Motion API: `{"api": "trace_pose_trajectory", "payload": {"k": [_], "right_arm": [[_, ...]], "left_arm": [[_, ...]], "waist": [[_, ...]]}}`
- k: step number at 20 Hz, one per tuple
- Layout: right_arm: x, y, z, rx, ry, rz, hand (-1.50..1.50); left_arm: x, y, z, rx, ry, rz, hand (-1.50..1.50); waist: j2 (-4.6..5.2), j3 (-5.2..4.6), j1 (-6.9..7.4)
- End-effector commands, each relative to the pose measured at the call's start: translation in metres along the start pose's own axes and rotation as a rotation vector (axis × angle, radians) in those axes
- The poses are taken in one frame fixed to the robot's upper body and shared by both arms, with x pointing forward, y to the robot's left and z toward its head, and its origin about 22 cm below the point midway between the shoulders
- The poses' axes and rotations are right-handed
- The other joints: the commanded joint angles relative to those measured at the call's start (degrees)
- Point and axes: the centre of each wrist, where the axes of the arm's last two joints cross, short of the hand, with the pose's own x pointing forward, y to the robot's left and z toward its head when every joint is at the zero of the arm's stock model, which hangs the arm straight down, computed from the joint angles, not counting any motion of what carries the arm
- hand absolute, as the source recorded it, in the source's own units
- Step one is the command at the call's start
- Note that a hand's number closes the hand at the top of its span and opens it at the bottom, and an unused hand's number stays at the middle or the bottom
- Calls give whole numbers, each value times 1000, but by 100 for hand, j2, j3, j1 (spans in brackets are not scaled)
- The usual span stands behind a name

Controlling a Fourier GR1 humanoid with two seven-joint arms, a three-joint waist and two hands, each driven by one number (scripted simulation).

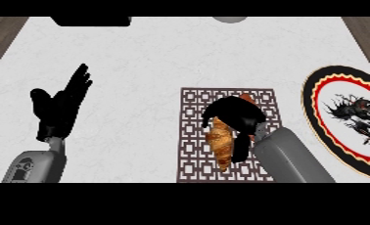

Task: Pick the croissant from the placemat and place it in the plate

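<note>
Croissant (220,143) lying lengthwise on placemat (195,136), right hand (235,116) over its upper end, fingers curled around it; left hand (61,104) resting open, left of placemat; advisable: lift straight, then carry right to plate (318,121).

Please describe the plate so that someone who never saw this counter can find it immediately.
Look at the white counter, along its right edge. The plate lies there, right of the patterned placemat, partly cut off by the view. It alone is round, with a black-and-red rim and a dark drawing in its middle.
</note>
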Motion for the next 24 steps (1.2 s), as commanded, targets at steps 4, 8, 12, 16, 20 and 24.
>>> {"api": "trace_pose_trajectory", "payload": {"k": [4, 8, 12, 16, 20, 24], "right_arm": [[8, 41, -8, -9, -76, -34, 150], [5, 16, -1, -58, -81, -41, 150], [-12, -4, 1, -298, 206, -97, 150], [-28, -20, 8, -509, 635, -269, 150], [-6, -66, 9, -835, 778, -190, 150], [-9, -93, 32, -1127, 906, -25, 150]], "left_arm": [[-8, 12, 3, -8, 0, -7, 0], [4, -3, -21, 3, -2, -9, 0], [13, 5, -9, -2, 13, 11, 0], [1, 0, -5, 22, 3, 6, 0], [0, -1, -4, 14, 17, 7, 0], [3, 8, 1, -2, 5, 4, 0]], "waist": [[34, 20, 4], [35, 19, -29], [30, 24, -18], [14, 6, -185], [1, 11, -66], [-17, 14, -46]]}}
